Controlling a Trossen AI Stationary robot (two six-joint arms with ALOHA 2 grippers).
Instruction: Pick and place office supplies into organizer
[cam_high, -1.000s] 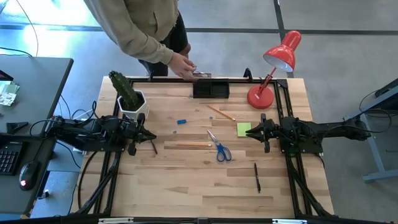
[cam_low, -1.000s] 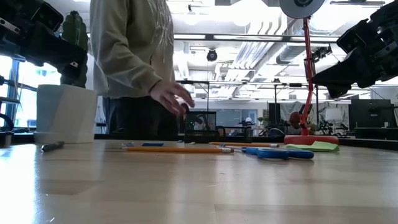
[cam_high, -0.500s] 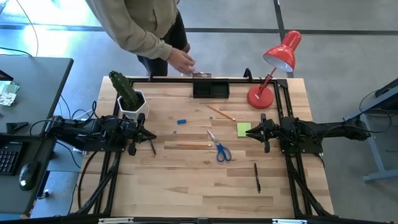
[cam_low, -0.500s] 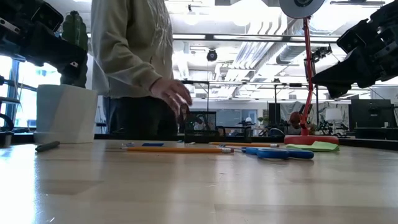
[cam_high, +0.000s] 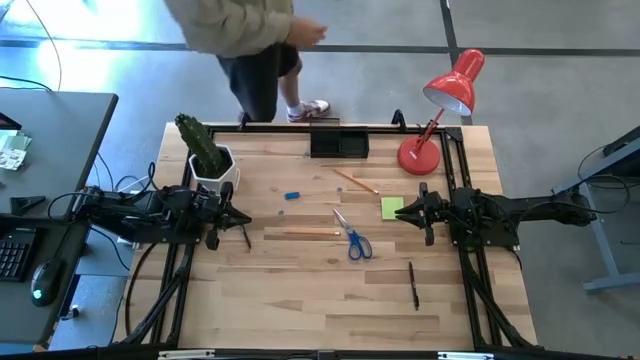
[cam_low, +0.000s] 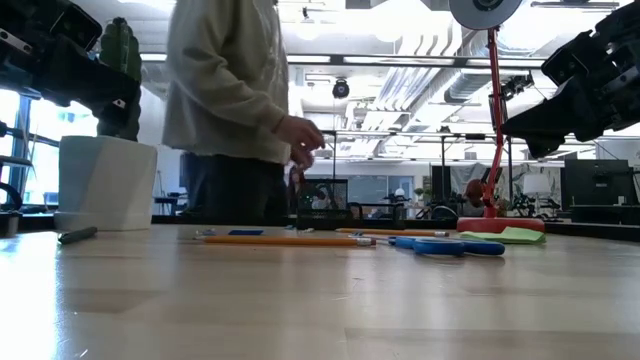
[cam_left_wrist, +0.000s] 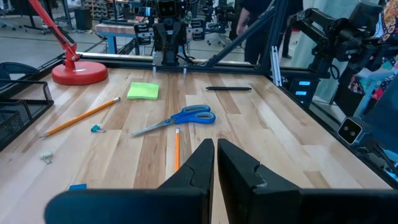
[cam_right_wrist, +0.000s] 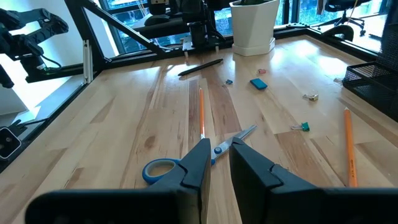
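Left claw (cam_high: 243, 222) hovers pinched shut at the surface's (cam_high: 300, 300) left edge. Only the wrist views clearly show small clips (cam_right_wrist: 301, 127). The organizer (cam_high: 339, 143) sits at the far edge, contents unreadable. Right claw (cam_high: 402, 216), narrowly parted, empty, hangs above the sticky-note pad (cam_high: 391, 208).

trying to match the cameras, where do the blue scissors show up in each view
high view: scissors at table centre, between the two arms.
low view: blue handles right of centre, lying flat.
left wrist view: middle of picture, beyond the shut left gripper.
right wrist view: low centre, partly behind the right gripper.
shared landmark: the long pencil beside them.
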